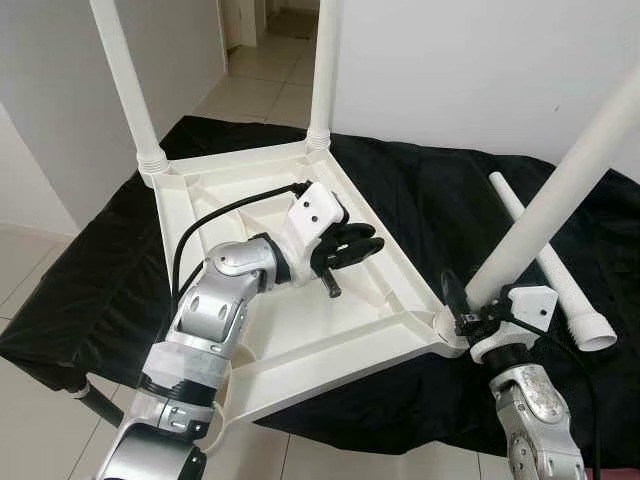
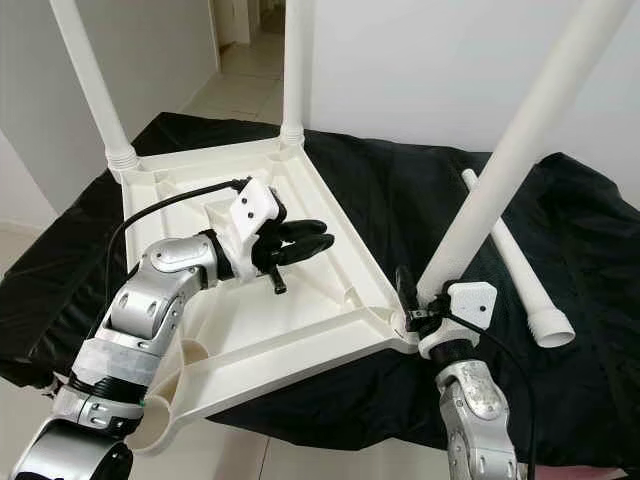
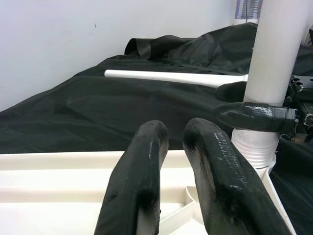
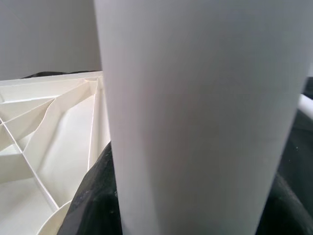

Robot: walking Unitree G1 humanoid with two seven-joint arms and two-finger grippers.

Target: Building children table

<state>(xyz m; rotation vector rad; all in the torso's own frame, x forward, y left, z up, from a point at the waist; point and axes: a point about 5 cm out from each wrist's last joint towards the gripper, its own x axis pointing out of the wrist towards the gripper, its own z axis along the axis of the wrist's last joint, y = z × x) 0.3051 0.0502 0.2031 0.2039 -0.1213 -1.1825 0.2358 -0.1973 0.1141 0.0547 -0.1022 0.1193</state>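
Tabletop [image 1: 300, 330] lies upside down on black cloth [image 1: 420, 210]; our right gripper [image 1: 468, 305] grasps a leg [image 1: 560, 190] at its 4 o'clock corner, left gripper [image 1: 350, 248] slightly open above.

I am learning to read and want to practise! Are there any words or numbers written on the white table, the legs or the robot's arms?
There are none to read here.
The upturned white table top is plain, with no letters or numbers.
The leg held in the right gripper is plain white, as is the loose leg on the black cloth.
The left gripper and its silver arm carry no label that can be made out.
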